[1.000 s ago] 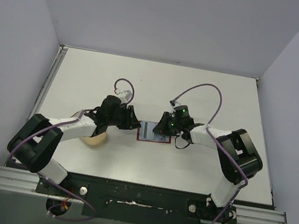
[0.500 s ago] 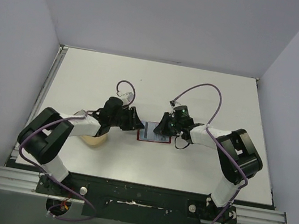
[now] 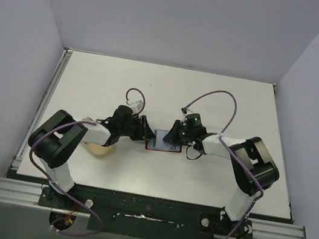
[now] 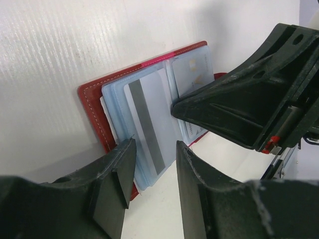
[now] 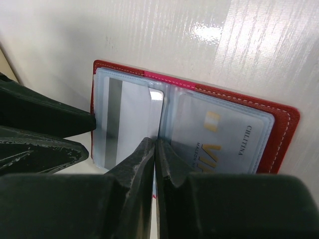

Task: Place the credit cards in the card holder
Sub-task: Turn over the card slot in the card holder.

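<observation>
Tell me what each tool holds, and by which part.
Left tool: open, nothing held. Right tool: shut at the card holder's centre fold; whether it pinches anything there cannot be told.

Left arm [image 3: 86, 134] and right arm [image 3: 229, 144]: black joints, white wraps, purple cables [image 3: 220, 95]; black claw fingers [image 4: 199, 194] look scuffed.

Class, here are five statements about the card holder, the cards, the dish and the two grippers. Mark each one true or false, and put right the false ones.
1. The card holder lies open on the table. True.
2. The right gripper stands wide open. False: it is shut, over the holder's middle fold.
3. A card with a grey stripe lies in the holder. True.
4. The left gripper is shut. False: it is open, at the holder's edge.
5. The tan dish lies apart from the holder. True.
</observation>
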Available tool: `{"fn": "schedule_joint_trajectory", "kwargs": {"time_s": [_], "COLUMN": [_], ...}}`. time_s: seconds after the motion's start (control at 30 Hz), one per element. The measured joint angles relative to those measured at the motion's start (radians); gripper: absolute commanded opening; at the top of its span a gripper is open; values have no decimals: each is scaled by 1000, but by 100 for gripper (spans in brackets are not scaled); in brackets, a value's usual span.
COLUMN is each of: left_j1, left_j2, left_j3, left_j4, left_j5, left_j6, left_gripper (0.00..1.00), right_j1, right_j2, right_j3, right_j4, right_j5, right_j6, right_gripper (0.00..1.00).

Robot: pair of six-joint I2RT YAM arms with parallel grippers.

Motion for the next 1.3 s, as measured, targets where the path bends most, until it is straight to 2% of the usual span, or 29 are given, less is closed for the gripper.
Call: {"fn": "schedule_joint_trajectory", "kwargs": {"time_s": [0.63, 1.3], "left_j1": [5, 2], "left_j2": [33, 39], "left_j3": [0, 0], "left_j4": [27, 76], "left_j5": [1, 43], "left_j6": [-18, -88], "left_gripper": [36, 28], "right_j1": [-1, -2], "right_j2": [0, 0], "right_j3": [-18, -32], "right_j4": [35, 64], "right_j5": [-4, -8], "right_j6": [17, 23], "right_gripper": [4, 6]}}
